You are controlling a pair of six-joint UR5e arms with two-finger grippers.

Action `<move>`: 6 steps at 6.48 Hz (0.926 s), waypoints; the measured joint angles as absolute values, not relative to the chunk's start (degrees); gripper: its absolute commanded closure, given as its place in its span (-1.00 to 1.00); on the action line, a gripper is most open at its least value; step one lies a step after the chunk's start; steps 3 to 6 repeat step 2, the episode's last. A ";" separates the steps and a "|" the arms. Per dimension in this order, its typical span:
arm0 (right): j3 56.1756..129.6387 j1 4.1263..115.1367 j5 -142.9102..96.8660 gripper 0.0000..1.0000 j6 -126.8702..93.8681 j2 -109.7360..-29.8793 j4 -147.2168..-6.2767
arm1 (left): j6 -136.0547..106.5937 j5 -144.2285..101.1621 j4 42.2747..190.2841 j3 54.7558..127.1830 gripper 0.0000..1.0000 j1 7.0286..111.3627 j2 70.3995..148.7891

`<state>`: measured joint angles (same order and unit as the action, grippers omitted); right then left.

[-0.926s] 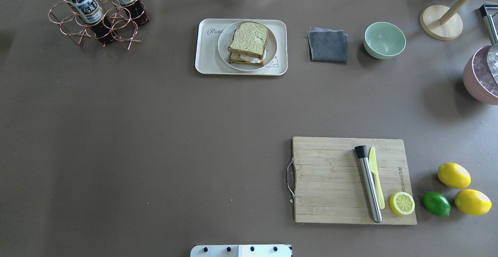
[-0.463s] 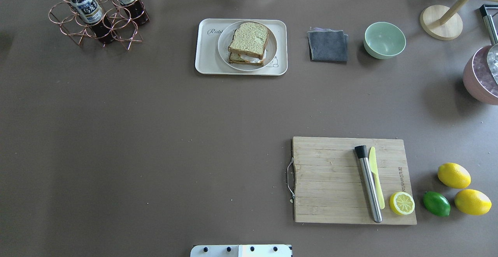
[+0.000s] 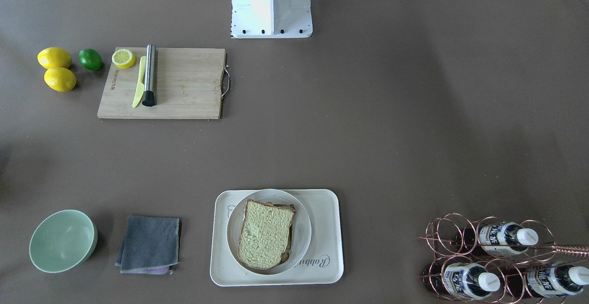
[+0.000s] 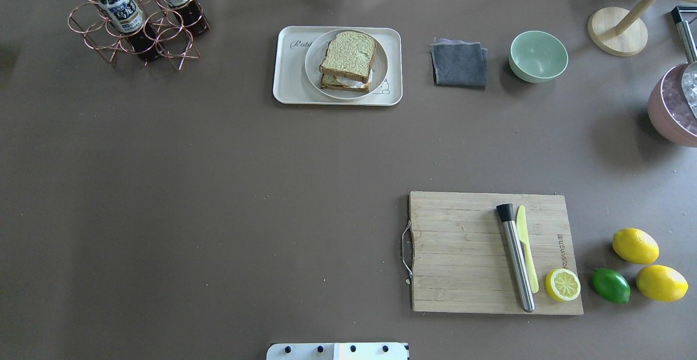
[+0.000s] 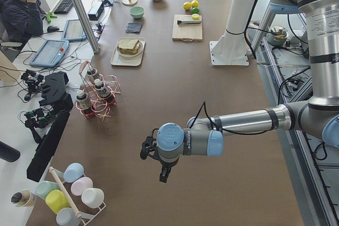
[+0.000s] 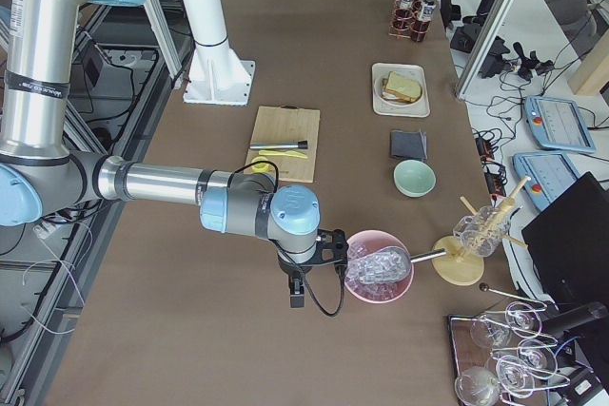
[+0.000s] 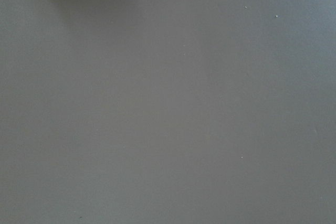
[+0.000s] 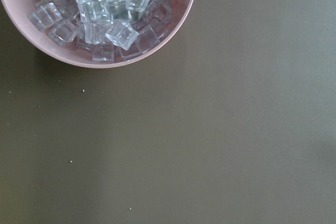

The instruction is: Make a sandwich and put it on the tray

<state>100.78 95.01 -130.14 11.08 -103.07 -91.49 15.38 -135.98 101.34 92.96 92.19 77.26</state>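
The sandwich is two brown-crusted bread slices with white egg showing between them. It lies on a round white plate that stands on the cream tray at the table's far middle. In the front-facing view the sandwich sits on the plate on the tray. My left gripper shows only in the left side view, far from the tray; I cannot tell its state. My right gripper shows only in the right side view, beside the pink ice bowl; I cannot tell its state.
A wooden cutting board holds a steel muddler, a yellow knife and a lemon half. Two lemons and a lime lie beside it. A grey cloth, green bowl and bottle rack stand along the far edge.
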 measured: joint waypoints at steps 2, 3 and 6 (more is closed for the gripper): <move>100.79 95.01 -130.09 -1.00 11.05 -103.08 -91.49 | 15.44 -137.13 101.34 92.69 -0.96 92.07 77.26; 100.79 95.01 -130.09 -1.00 11.05 -103.08 -91.49 | 15.44 -137.13 101.34 92.69 -0.96 92.07 77.26; 100.79 95.01 -130.09 -1.00 11.05 -103.08 -91.49 | 15.44 -137.13 101.34 92.69 -0.96 92.07 77.26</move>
